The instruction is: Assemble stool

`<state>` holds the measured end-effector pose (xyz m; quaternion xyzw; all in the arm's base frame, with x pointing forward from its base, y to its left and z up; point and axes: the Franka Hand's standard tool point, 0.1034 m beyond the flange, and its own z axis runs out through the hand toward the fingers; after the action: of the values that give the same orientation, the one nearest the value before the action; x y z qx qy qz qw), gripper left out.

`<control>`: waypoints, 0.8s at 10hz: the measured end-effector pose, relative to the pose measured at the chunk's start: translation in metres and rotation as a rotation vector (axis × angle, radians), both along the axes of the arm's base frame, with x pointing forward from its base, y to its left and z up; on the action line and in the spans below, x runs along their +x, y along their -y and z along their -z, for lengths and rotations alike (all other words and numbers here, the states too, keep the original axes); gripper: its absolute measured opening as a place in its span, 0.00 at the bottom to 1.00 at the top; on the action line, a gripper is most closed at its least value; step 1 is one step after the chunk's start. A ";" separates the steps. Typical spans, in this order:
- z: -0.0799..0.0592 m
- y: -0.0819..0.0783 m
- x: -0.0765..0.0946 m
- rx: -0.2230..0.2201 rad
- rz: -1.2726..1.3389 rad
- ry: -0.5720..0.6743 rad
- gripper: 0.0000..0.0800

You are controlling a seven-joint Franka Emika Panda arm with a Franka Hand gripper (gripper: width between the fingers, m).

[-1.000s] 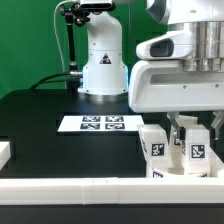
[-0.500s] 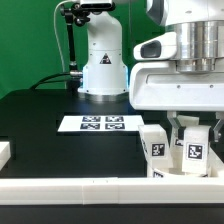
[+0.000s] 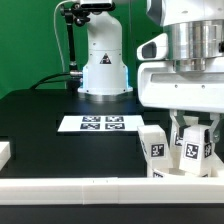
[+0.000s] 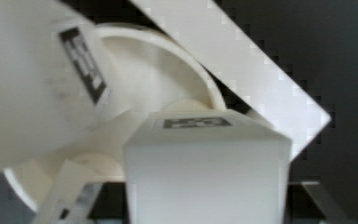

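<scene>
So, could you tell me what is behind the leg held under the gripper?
In the wrist view, the round seat stands right behind the leg, with a white border rail beyond. In the exterior view the gripper and legs hide the seat.

matt white plastic legs [image 3: 157, 150], matt black table [image 3: 50, 130]

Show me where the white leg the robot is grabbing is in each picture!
Exterior view: the leg is low at the exterior view's right, between the fingers of the end effector, beside another leg.
Wrist view: the same leg fills the foreground, a tag on its top end.
Shared landmark: the long white rail along the table's edge, seen as a slanted white bar in the wrist view.
</scene>
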<state>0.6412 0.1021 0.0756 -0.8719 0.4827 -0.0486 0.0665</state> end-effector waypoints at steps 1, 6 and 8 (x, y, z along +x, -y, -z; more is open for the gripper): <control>0.000 0.000 0.000 0.021 0.095 -0.002 0.43; -0.001 0.002 0.003 0.120 0.473 -0.002 0.43; -0.001 0.002 0.004 0.142 0.587 -0.012 0.43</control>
<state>0.6447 0.1004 0.0768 -0.6885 0.7168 -0.0267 0.1072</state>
